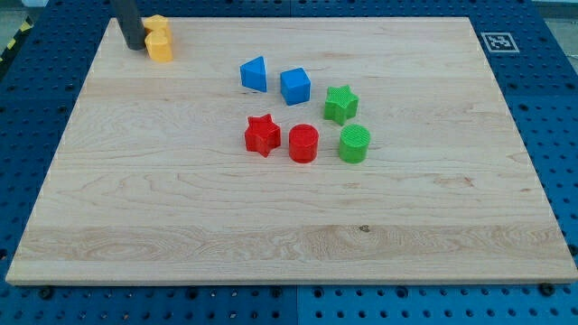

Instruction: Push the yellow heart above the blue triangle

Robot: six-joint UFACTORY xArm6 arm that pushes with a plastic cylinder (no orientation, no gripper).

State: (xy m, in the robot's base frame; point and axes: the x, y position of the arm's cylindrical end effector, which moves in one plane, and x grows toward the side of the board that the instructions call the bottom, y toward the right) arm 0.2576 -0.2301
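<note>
Two yellow blocks sit together at the view's top left: one (155,24) behind, and the other (160,46) in front; I cannot tell which is the heart. My tip (135,45) rests just left of them, touching or nearly touching. The blue triangle (255,74) lies well to the right and lower, near the board's upper middle.
A blue cube (295,86) sits right of the triangle. A green star (341,104), a green cylinder (354,143), a red cylinder (303,143) and a red star (262,134) cluster below. The wooden board (181,226) ends close behind the yellow blocks.
</note>
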